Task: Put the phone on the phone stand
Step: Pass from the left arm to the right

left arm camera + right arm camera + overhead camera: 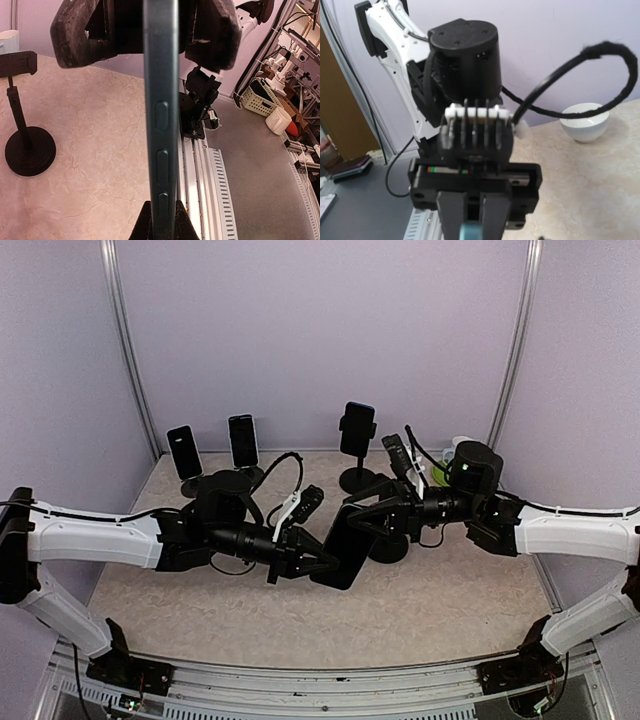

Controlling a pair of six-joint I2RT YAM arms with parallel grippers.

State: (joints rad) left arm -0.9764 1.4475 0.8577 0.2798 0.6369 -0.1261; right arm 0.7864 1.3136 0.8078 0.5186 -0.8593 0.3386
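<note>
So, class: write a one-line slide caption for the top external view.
The left claw grips and the right claw closes on one dark phone over the table, a phone stand behind.

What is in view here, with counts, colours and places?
slim dark phone: one, blue-grey edge, mid-table, held in the air.
black phones upright on stands: two, back left.
black round-based stand carrying a dark device: one, back centre.
black clamp-top stand with round base: one, right of centre.
white ceramic bowl: one, back right.
beige marbled table: one, under everything.
left gripper: one, black, shut on the phone from the left.
right gripper: one, black, closing on it from the right.
</note>
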